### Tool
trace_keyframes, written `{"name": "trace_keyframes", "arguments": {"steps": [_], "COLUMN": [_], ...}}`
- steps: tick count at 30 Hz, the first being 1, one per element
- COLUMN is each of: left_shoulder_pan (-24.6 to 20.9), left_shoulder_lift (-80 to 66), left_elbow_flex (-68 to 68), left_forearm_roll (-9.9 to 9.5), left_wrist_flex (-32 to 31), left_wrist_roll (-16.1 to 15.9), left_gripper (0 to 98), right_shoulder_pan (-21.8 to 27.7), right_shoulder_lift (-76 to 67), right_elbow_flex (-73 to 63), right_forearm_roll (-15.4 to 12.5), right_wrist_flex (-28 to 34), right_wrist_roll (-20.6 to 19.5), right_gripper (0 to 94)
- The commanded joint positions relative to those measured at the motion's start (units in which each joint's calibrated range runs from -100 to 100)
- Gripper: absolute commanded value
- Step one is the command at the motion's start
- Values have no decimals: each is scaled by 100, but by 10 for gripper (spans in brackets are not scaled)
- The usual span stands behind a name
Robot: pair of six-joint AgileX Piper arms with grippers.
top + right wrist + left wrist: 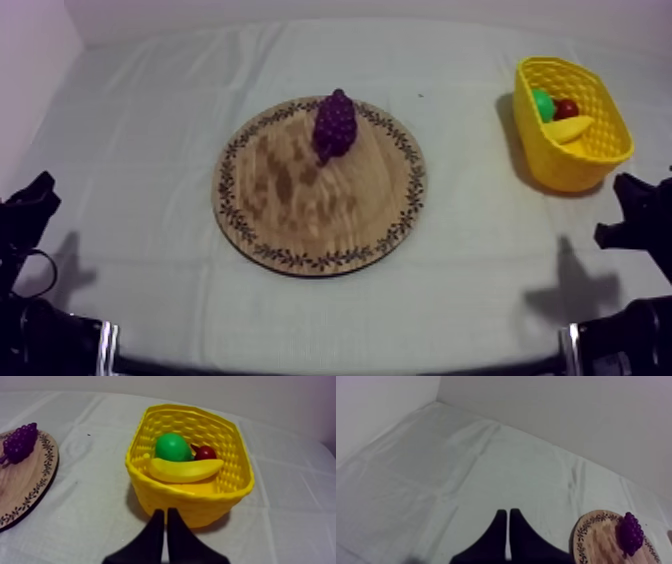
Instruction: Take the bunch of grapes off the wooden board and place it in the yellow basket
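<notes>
The purple toy bunch of grapes (335, 125) lies on the round wooden board with a patterned rim (300, 220), in the upper middle of the top view, close to the board's upper rim. Its long axis runs almost up and down the frame. The upper end is next to the rim, and the lower end leans a little to the lower left, toward the board's middle. The yellow latticed basket (572, 165) stands at the upper right on the cloth-covered tabletop (140, 140), well apart from the board.

The right wrist view looks into the basket: a yellow toy banana (185, 469) lies across it, with a green rounded toy fruit (172, 447) and a small red fruit (205, 452) behind. The right tool (164, 512) is near the basket's closer wall, its two black fingers pressed together on nothing. The left tool (508, 512) also has its fingers together, over bare cloth, with the board's edge and the grapes farther off.
</notes>
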State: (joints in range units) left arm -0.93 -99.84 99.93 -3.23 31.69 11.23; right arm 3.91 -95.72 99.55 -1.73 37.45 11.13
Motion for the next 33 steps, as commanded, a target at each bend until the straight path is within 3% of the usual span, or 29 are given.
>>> {"name": "trace_keyframes", "arguments": {"steps": [1, 19, 30, 33], "left_shoulder_pan": [2, 2, 2, 2], "left_shoulder_lift": [1, 1, 1, 1], "left_elbow_flex": [-4, -4, -4, -4], "left_forearm_roll": [3, 3, 3, 3], "left_wrist_flex": [-1, -1, -1, -1], "left_wrist_roll": [-2, -2, -2, -2], "left_gripper": [0, 0, 0, 0], "right_shoulder_pan": [0, -83, -1193, -1580], "right_shoulder_lift": [-3, -3, -3, 25], "right_elbow_flex": [0, 0, -9, -41], "right_forearm_roll": [-1, -1, 46, 177], "right_wrist_flex": [-3, 17, 156, 243], "right_wrist_roll": [3, 27, -19, -21], "right_gripper": [4, 5, 5, 5]}}
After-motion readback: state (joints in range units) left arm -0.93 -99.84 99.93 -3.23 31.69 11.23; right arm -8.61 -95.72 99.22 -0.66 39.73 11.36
